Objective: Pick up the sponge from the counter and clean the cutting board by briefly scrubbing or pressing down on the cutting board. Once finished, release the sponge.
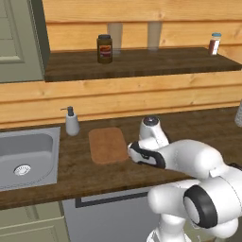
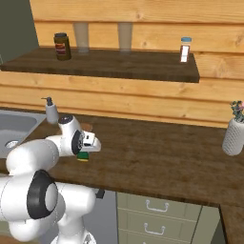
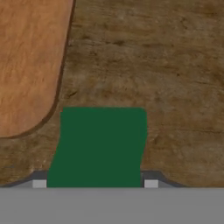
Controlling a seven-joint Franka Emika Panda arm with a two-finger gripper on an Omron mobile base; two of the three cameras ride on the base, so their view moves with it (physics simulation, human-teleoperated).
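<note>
The sponge [image 3: 100,144] shows its green top in the hand view, lying on the dark wood counter [image 3: 175,87] just beside the rounded corner of the light-brown cutting board [image 3: 26,57]. My gripper [image 3: 95,183] reaches straight down over the sponge. Its fingertips [image 3: 151,183] press against the sponge's two sides, and the lower part of the sponge looks about as wide as the top. In the right base view the sponge [image 2: 83,157], green over yellow, sits under the gripper [image 2: 85,151] at counter level. In the left base view the cutting board [image 1: 108,145] lies left of my arm, with nothing on it.
A steel sink [image 1: 23,160] is set into the counter at the left, with a soap dispenser [image 1: 71,122] beside it. The higher shelf [image 1: 142,64] carries a jar [image 1: 104,48] and a small bottle [image 1: 214,44]. A white vase [image 2: 234,136] stands far right.
</note>
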